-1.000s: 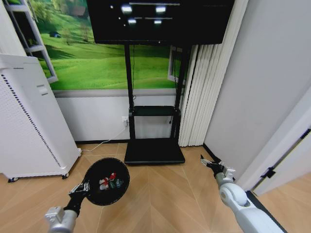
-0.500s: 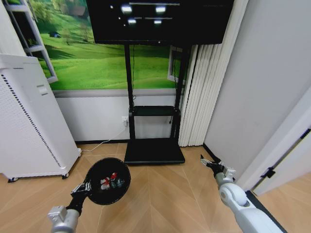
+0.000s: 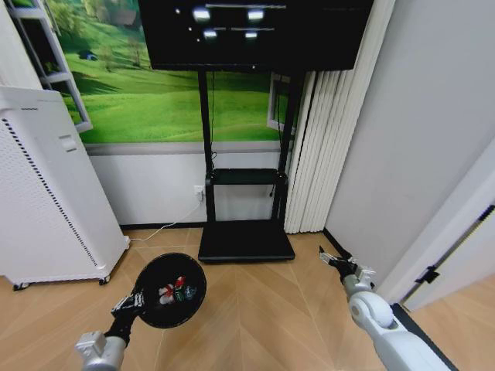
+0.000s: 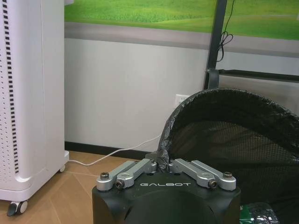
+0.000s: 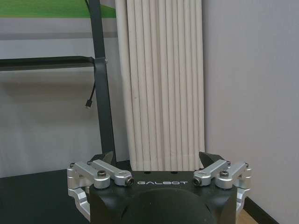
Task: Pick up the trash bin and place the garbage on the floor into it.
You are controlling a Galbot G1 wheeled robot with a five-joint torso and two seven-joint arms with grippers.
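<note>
The trash bin [image 3: 168, 290] hangs above the floor [image 3: 263, 325], pinched at its rim by the left pincer [image 3: 135, 301], and over the last second it has stayed almost still. The garbage [image 3: 175, 291] lies inside, apparently all three pieces, so collection looks finished. The right pincer [image 3: 338, 262] waits open, empty, near the wall.

Bright, even indoor light, soft shadows. Ceiling lamps glare as white spots on the dark screen [image 3: 251, 31] at 12 o'clock. Head view bends straight lines at the edges, strongest 3 and 9 o'clock. Wrist views sharp.
</note>
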